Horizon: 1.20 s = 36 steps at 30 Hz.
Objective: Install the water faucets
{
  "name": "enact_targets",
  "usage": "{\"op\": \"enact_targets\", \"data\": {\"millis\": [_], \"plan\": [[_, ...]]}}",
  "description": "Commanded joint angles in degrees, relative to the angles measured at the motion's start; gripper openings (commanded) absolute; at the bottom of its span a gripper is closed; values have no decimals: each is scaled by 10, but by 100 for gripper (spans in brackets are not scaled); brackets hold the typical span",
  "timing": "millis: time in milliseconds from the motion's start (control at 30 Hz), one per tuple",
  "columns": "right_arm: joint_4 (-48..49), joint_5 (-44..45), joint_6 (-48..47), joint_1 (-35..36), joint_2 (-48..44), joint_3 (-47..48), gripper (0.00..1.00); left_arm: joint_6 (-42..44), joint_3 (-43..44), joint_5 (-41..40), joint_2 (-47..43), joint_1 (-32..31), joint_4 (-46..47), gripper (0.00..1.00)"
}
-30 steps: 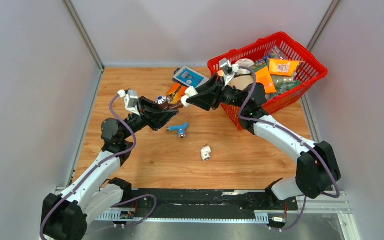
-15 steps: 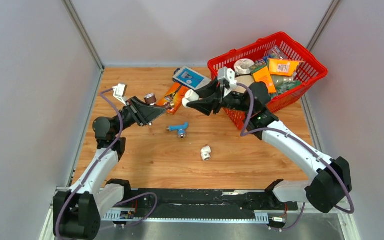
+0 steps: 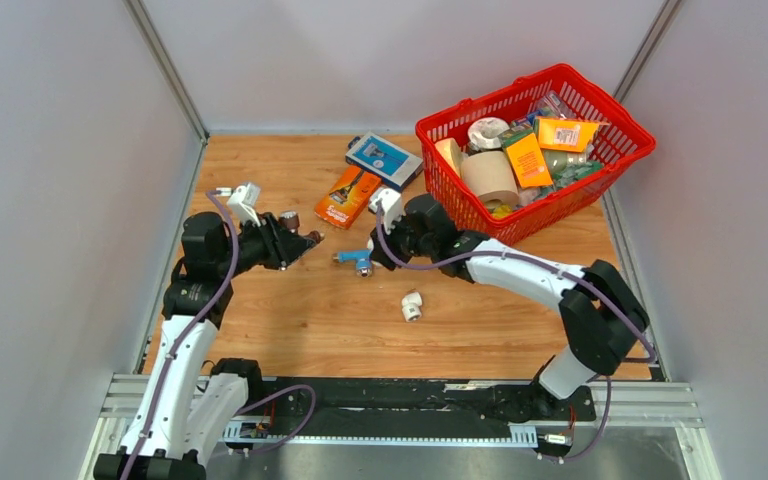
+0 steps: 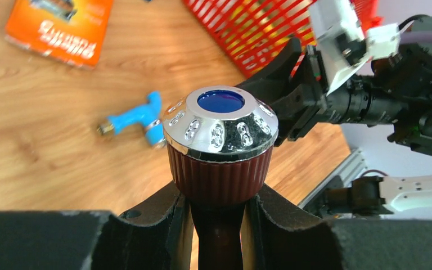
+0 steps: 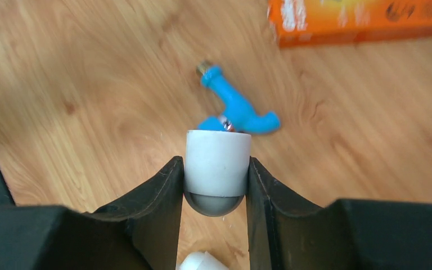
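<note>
Lowering the elbow to the table seems the step in hand: the left pincer (image 4: pixel 218 198) pinches the brown tap (image 4: pixel 220 140) at the left, the right pincer (image 5: pixel 216 171) clamps a white elbow (image 5: pixel 217 160) near the blue tap (image 3: pixel 357 258) lying on the surface (image 3: pixel 290 330), so next the elbow likely needs setting down and letting go.

brown faucet (image 4: pixel 220 169): ribbed knob, glossy chrome cap; blue faucet (image 5: pixel 237 108), white fitting (image 5: pixel 217 160): smooth plastic; table (image 5: pixel 90 84): matt wood grain
</note>
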Motion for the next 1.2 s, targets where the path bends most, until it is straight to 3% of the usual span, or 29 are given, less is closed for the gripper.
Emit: {"op": "enact_targets", "data": {"millis": [0, 333, 433, 733, 1033, 1167], "plan": [[-26, 94, 16, 55, 43, -14, 0, 80, -3, -56, -16, 4, -92, 0], [2, 181, 70, 125, 108, -37, 0, 105, -17, -148, -34, 2, -81, 0], [-12, 188, 80, 131, 97, -54, 7, 126, -31, -159, -45, 2, -72, 0], [-155, 171, 103, 145, 82, -24, 32, 124, -76, -179, -71, 2, -51, 0], [-377, 160, 110, 146, 119, 139, 55, 137, -73, -245, -106, 2, -89, 0], [-431, 191, 104, 148, 155, 182, 57, 135, -75, -249, -111, 2, -88, 0]]}}
